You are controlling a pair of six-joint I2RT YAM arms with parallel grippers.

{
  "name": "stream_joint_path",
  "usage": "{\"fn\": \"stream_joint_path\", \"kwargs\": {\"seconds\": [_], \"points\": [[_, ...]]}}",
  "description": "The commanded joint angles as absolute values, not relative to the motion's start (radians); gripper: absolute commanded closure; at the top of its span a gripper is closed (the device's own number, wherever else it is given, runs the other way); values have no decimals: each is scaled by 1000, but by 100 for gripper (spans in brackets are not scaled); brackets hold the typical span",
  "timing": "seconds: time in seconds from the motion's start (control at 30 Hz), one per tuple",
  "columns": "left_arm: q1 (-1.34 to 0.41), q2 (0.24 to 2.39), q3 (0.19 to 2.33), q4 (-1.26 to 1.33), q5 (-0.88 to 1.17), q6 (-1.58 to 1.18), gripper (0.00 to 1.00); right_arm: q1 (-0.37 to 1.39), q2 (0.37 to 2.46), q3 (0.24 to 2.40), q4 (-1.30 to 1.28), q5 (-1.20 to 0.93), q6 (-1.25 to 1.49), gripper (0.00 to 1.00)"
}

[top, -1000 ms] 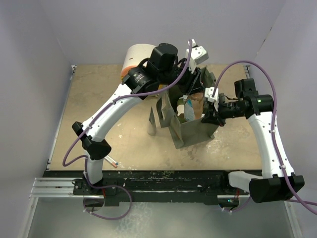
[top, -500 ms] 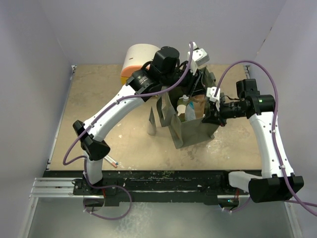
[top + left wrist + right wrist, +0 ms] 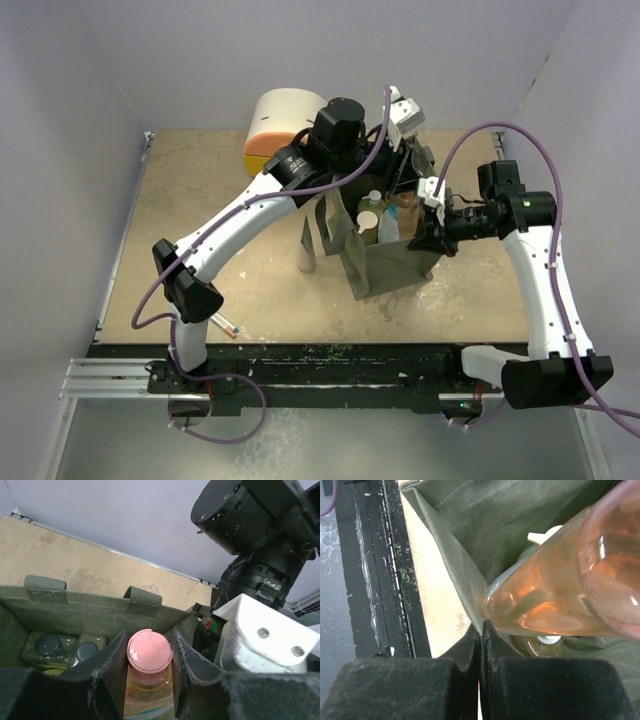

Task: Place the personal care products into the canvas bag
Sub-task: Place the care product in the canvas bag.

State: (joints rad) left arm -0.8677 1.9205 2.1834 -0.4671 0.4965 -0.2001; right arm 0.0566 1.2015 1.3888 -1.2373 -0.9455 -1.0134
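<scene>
Left fingers (image 3: 111, 672) are closed on the neck of the orange bottle (image 3: 149, 652), one on each side just under its pink cap. The bottle hangs upright over the open mouth of the bag (image 3: 100, 611). Gripping high on the neck keeps the fingers above the fabric while the body goes in first. Right fingers (image 3: 462, 655) are pressed fully together on the near rim of the bag, with a fold of green cloth pinched between them. In my judgement this hold keeps the soft wall up and the mouth open, as the fabric would otherwise sag inward. In the right wrist view the base of the orange bottle is within the opening, near the pinched rim, but whether it touches the cloth cannot be determined. Contents noted: two black-capped bottles (image 3: 50, 645) side by side at the bottom of the bag, and a white-topped bottle (image 3: 370, 203) upright inside. A slim grey piece of the bag's own fabric stands just left of the bag, beside a strap. The round drawer unit (image 3: 275, 120) sits at the far edge and is not involved. Assessment: the task is well advanced and the orange bottle is at the point of release. The risk is the bottle catching on the rim or tipping onto the bottles below.
</scene>
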Motion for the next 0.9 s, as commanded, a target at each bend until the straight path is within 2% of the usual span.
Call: {"fn": "stream_joint_path", "kwargs": {"seconds": [0.0,0.87], "points": [[-866,1865,2157,-266,586,-276,100,57,1152,1406,-1268,-1125,-1007,100],[-845,1750,1858,-219,735,-150,100,57,1181,1457,-1273,-1108,-1002,100]]}}
